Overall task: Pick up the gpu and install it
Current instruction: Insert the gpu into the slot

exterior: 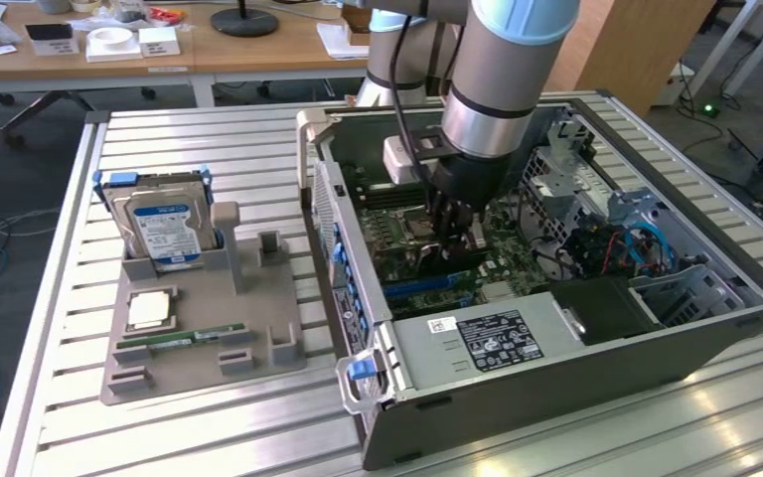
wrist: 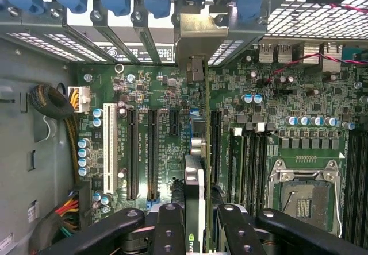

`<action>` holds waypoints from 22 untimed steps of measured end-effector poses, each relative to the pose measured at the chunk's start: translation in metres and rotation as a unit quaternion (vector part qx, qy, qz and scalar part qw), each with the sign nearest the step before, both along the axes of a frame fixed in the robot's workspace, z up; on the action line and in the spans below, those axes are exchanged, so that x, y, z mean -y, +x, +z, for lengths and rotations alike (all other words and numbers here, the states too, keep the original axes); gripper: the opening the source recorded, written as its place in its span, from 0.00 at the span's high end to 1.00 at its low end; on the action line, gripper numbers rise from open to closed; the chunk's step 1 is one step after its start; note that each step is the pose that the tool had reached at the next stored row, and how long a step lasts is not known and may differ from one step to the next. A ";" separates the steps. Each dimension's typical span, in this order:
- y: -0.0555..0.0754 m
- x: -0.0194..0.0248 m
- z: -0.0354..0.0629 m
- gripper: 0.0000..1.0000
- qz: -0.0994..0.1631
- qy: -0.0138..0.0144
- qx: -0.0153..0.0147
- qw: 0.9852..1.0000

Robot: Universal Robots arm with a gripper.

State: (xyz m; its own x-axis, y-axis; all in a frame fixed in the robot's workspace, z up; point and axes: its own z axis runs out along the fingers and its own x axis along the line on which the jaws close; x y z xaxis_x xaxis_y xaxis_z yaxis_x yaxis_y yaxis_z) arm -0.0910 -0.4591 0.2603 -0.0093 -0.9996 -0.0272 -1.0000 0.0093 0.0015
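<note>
Exterior view. Slatted aluminium bench (exterior: pixel 223 139) carries an open black steel computer case (exterior: pixel 699 333) lying on its side. The grey cylindrical arm reaches down into it. The gripper (exterior: pixel 451 234) is low over the green motherboard (exterior: pixel 401 224), near the case wall on the exterior view's left. Beside the case, on that same side, is a grey moulded holder (exterior: pixel 203 348). In it: a boxy silver hard drive (exterior: pixel 163 229) upright with a blue-white label, a square silver chip (exterior: pixel 152 310) lying flat, and a narrow green memory stick (exterior: pixel 183 340).

Wrist view. The black, bolted fingers (wrist: pixel 167 226) are clenched on the gpu (wrist: pixel 194 180), one to each side. The card is seen edge-on as a thin sliver, with a silvery edge and a metal end bracket (wrist: pixel 198 37) up at the perforated rear wall. It stands over the long black slots (wrist: pixel 152 151) of the motherboard (wrist: pixel 167 94). I cannot tell whether it is seated. A white slot (wrist: pixel 107 146) and a square metal-framed processor socket (wrist: pixel 305 192) lie to either side.
</note>
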 end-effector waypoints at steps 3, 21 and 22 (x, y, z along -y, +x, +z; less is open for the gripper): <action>-0.001 0.0000 -0.0004 0.73 0.000 0.000 0.000 1.000; -0.006 0.0000 -0.0052 0.73 0.000 0.000 0.000 1.000; -0.006 0.0000 -0.0056 0.73 0.000 0.000 0.000 1.000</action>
